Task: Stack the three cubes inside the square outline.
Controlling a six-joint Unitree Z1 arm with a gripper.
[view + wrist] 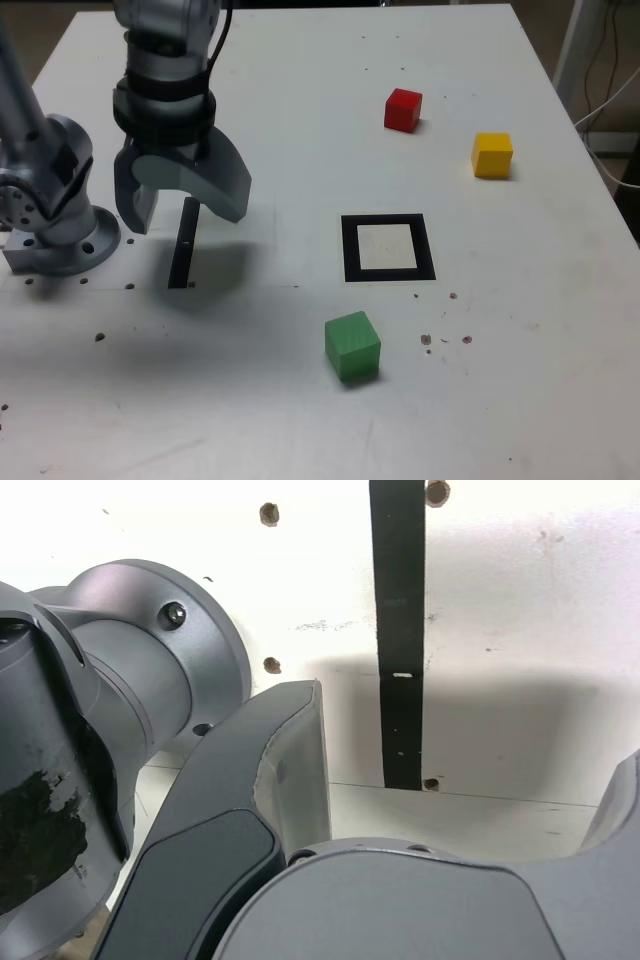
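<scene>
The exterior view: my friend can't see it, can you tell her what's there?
A robot arm's open tool hangs above a thin black strip on a white table. Red cube, yellow cube and green cube sit apart around an empty black square outline.

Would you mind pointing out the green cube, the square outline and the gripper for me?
green cube (352, 345): exterior view, on its top face.
square outline (349, 250): exterior view, on the black frame's left-hand bar.
gripper (182, 207): exterior view, in the gap midway between its two open fingertips.
</scene>
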